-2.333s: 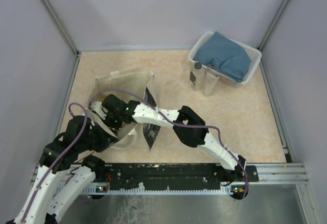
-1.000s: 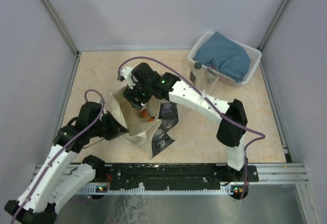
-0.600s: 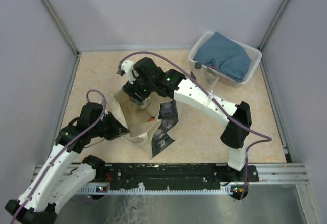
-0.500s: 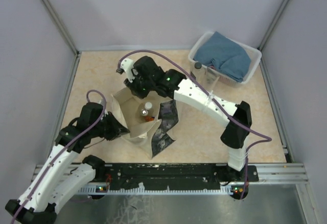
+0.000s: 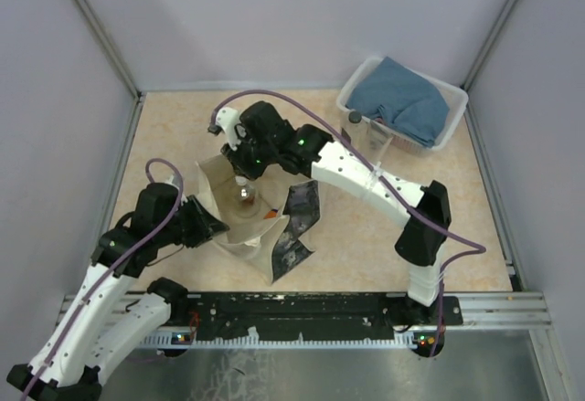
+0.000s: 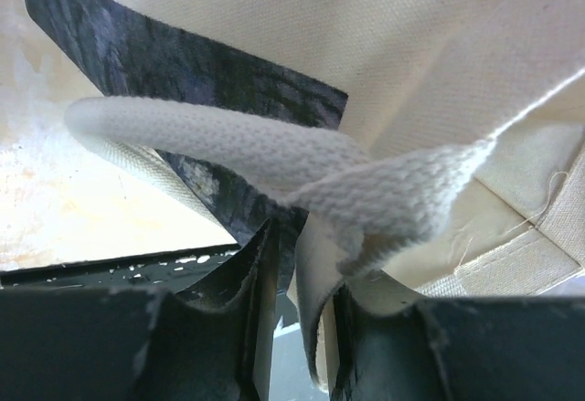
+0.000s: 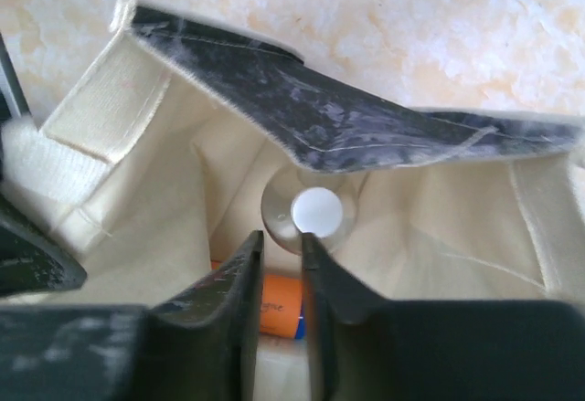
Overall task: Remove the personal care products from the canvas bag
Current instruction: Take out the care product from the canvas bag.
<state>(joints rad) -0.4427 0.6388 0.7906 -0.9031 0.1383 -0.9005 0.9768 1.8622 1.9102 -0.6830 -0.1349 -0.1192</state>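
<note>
The canvas bag stands open at the table's left middle, its dark printed panel hanging to the right. My left gripper is shut on the bag's rim beside the white handle, with cloth pinched between its fingers. My right gripper hovers over the bag's mouth, its jaws a narrow gap apart with nothing between them. Inside the bag, a pale clear bottle with a white cap stands upright, and a blue-and-orange bottle lies beside it. The pale bottle also shows in the top view.
A white plastic basket holding a blue folded cloth sits at the back right. Two pale bottles stand against its left side. Grey walls close in the table on three sides.
My right gripper has risen out of the bag to just above its mouth. The pale bottle now stands upright inside. My left gripper keeps its hold on the rim and has shifted slightly.
</note>
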